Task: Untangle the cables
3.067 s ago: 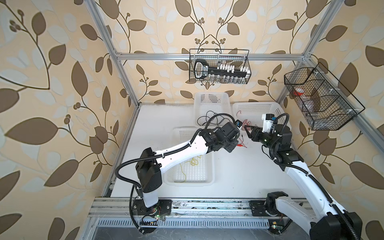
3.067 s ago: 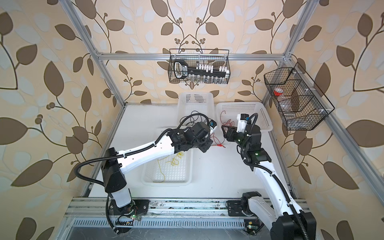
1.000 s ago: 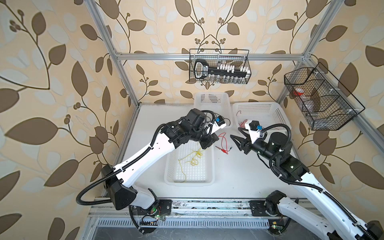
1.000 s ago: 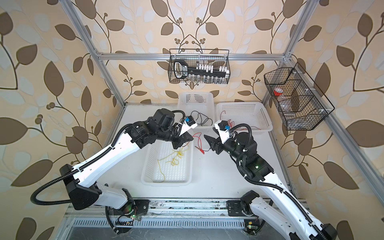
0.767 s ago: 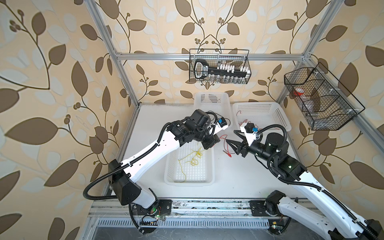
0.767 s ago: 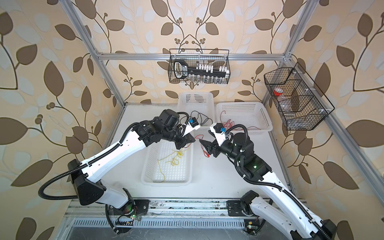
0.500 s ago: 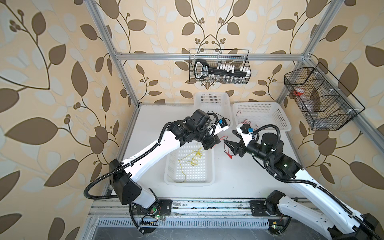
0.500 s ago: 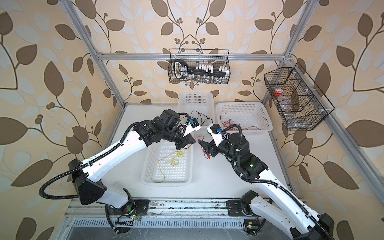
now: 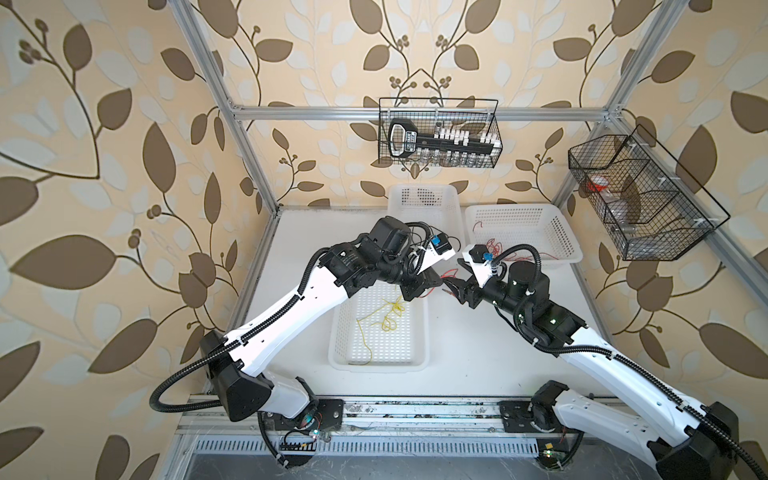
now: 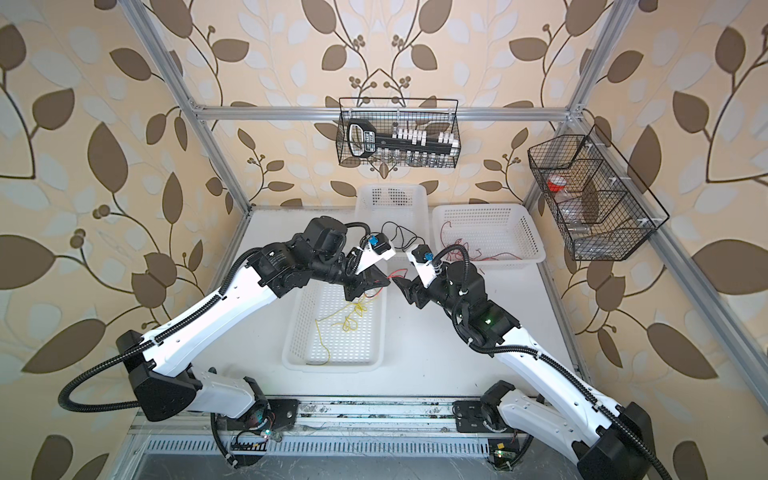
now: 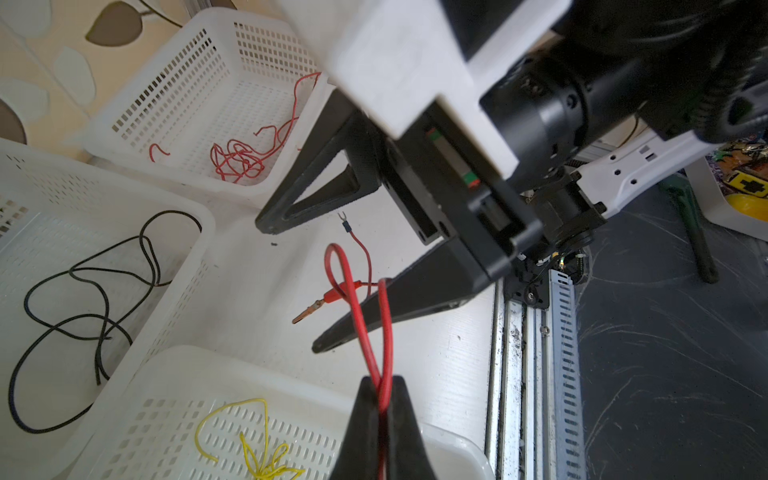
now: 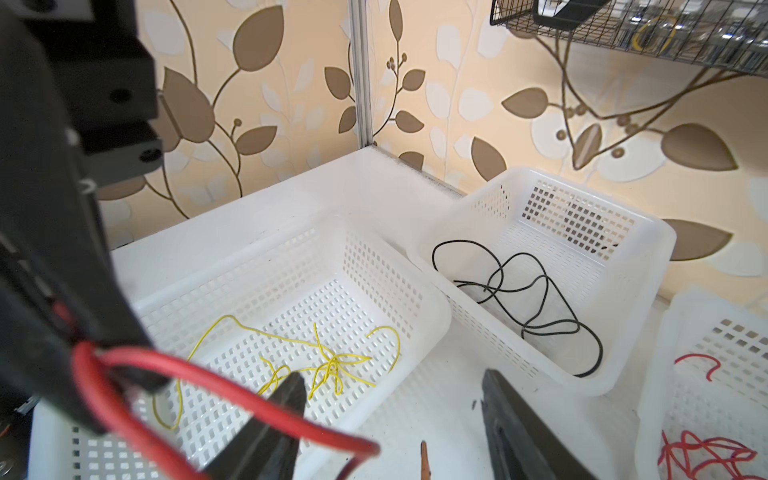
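Red cable (image 11: 362,347) — in left pincer (image 11: 381,380)

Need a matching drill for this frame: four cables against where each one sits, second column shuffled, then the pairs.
Cables
1. yellow cable
2. black cable
3. thin red wires
4. thick red cable

Places
a. rear right basket
b. pinched in the shut left gripper
c. near basket
d. rear middle basket

Pairs: 1-c, 2-d, 3-a, 4-b

Bright even light, blurry wrist-cam fg
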`<state>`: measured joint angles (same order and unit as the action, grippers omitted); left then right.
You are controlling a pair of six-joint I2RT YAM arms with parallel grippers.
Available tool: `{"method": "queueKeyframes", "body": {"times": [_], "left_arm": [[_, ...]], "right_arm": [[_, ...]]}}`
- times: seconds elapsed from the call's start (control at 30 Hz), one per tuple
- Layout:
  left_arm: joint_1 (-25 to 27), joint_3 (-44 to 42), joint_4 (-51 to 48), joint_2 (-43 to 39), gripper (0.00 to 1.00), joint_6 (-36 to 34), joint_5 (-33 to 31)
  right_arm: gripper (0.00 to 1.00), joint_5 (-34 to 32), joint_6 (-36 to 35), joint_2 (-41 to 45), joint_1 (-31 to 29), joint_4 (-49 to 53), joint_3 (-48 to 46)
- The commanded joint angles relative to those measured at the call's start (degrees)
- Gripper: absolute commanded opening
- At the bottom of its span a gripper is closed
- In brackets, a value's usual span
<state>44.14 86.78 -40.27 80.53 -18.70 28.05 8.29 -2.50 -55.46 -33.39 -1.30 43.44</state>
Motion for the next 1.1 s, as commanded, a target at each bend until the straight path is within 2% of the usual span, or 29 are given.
{"method": "queueKeyframes", "body": {"times": [0.0,0.07,0.2,0.27,0.47,0.53,0.6,0.63,0.7,0.73,1.07], "left_arm": [[-0.44,-1.7,2.92,-3.37,0.0,-0.29,2.71],[-0.46,-2.95,4.09,-4.33,0.0,0.17,2.32],[-0.53,-5.69,7.5,-5.67,0.0,1.98,0.6],[-0.59,-7.79,10.12,-6.25,0.0,3.95,-0.34],[-0.59,-14.65,18.86,-8.17,0.0,9.94,-2.97],[-0.61,-16.4,21.31,-8.54,0.24,12.51,-5.94],[-0.63,-18.46,24.46,-9.18,0.21,15.13,-7.81],[-0.59,-19.51,26.04,-9.59,0.29,16.35,-8.35],[-0.63,-22.03,29.84,-10.67,0.8,18.98,-10.49],[-0.63,-23.11,31.21,-11.22,0.98,19.81,-11.33],[-0.63,-29.47,33.9,-17.66,0.99,24.35,-21.42]], "right_arm": [[0.62,-2.04,-1.21,-0.57,-0.11,-3.09,-1.26],[0.5,-2.06,-0.75,-0.92,-0.13,-3.27,-1.17],[0.12,-1.37,0.09,-0.99,-0.12,-2.92,-0.63],[0.02,-1.24,0.51,-0.8,-0.12,-2.84,-0.34],[0.0,-4.62,1.51,-0.56,-0.12,-1.12,1.59],[0.0,-7.84,2.0,-0.54,-0.05,0.03,2.89],[0.0,-12.53,2.43,-0.67,-0.02,0.92,4.17],[0.0,-15.09,2.65,-0.78,0.2,1.46,4.87],[0.0,-19.72,3.11,-1.39,1.1,2.6,6.53],[0.0,-21.11,3.29,-1.69,1.83,2.86,7.16],[0.0,-29.57,5.88,-4.86,15.07,1.97,12.7]]}}
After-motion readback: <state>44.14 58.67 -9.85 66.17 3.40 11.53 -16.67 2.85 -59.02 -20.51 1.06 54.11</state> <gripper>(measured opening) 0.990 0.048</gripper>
